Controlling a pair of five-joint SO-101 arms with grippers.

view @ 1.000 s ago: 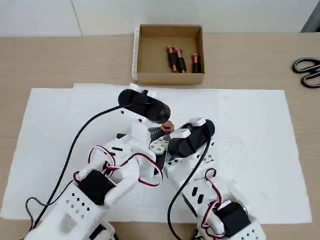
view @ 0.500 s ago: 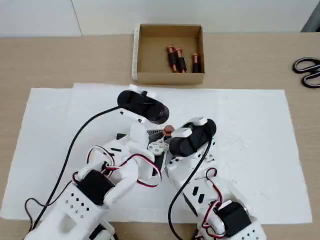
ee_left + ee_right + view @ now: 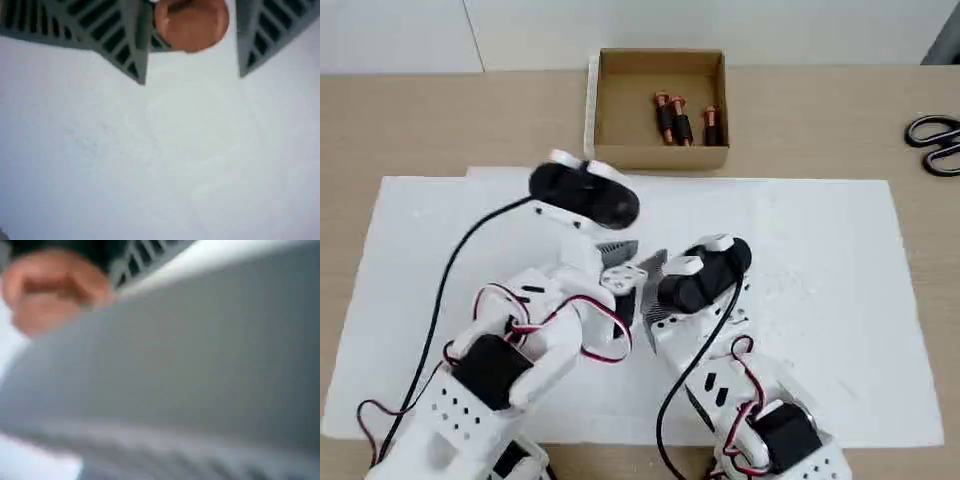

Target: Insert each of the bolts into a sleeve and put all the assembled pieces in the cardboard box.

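One bolt (image 3: 191, 22) sat between the fingers (image 3: 125, 40) of the left pincer (image 3: 191, 77), deep toward their roots, its copper head facing out. The pincer was open around it, with the white sheet (image 3: 160, 165) below. The right pincer (image 3: 650, 285) lay just beside the left one, on its right, over the same sheet. Whether it was clenched or released could not be told. In the right wrist view the copper bolt showed blurred past a grey surface close to the lens.

Beyond the left pincer, away from both arms, the box (image 3: 660, 156) stood on the tabletop (image 3: 440, 120) at the sheet's far edge. Three assembled pieces (image 3: 682, 120) lay in it, side by side in its right half. Scissors (image 3: 935, 140) lay far to the right of both pincers, at the tabletop's edge.
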